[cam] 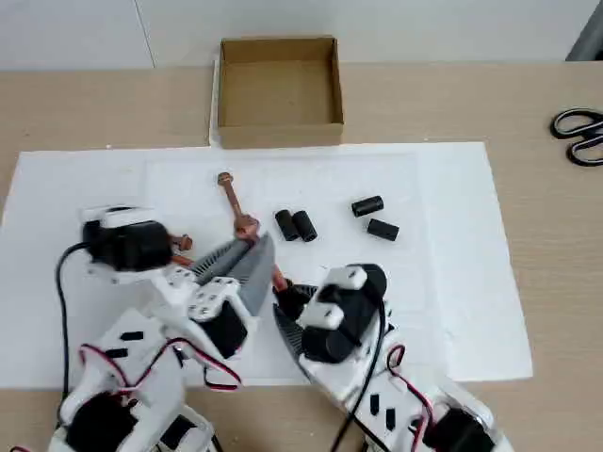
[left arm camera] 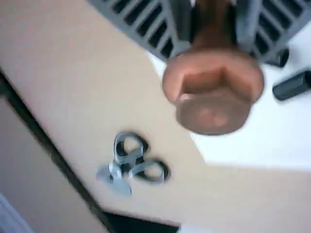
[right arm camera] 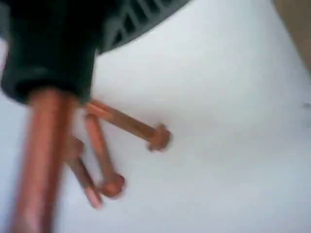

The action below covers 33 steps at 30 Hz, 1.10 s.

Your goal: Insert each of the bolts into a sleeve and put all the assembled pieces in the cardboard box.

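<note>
Left gripper (cam: 252,243) is clamped on a copper bolt (left arm camera: 211,92). Its wrist cam gives me the head end-on, grey fingers (left arm camera: 141,19) either side of the shank. Right gripper (cam: 287,299) is closed round a black sleeve (right arm camera: 48,48). The bolt's shank runs into the sleeve's mouth; I can't tell how deep it sits. The two grippers meet tip to tip over the white paper sheet (cam: 452,282), near its middle.

On the right wrist cam I count three loose bolts (right arm camera: 126,123) on the sheet past the sleeve, lying close together.

Overhead, a spare bolt (cam: 229,196) lies flat on the sheet between the left gripper and the cardboard box (cam: 278,134), head towards the box.

Four spare sleeves lie on the sheet to the right of that bolt. The sleeve pair (cam: 295,225) lies side by side, touching. The other two sleeves (cam: 375,217) sit near each other, further right.

The cardboard box stands on the worktop (cam: 94,104), just off the sheet's far edge. Scissors (cam: 577,135) are on the worktop at the right edge, well apart from everything else.
</note>
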{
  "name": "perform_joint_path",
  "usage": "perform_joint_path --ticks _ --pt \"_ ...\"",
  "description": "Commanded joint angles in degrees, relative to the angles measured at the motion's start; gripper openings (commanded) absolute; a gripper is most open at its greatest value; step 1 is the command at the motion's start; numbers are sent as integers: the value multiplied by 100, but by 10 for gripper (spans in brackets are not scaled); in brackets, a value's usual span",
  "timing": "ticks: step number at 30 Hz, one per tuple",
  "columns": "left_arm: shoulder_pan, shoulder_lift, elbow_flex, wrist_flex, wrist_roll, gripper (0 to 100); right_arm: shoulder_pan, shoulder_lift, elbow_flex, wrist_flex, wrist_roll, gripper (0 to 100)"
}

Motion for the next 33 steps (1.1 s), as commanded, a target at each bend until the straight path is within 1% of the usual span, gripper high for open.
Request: perform_joint_path --ticks 1,8,11,16,22,26,29,33 --pt "44 -44 48 -18 -35 5 -171 -13 -35 -207 62 4" --pt "44 -53 66 18 -26 5 -171 -22 -44 -207 62 4" --pt "70 -79 13 202 -26 5 -92 -31 -44 -207 70 4" --pt "571 -88 -145 774 -9 5 154 -31 -70 -215 70 4" --pt "914 -62 -119 949 -26 5 154 -40 -70 -215 70 4" --pt "1327 -79 92 1213 -35 5 154 -40 -79 -215 70 4" --pt "1618 -88 286 1433 -229 5 154 -40 -79 -215 70 4" --pt "1653 -88 321 1319 -571 5 154 -48 -79 -215 70 4"
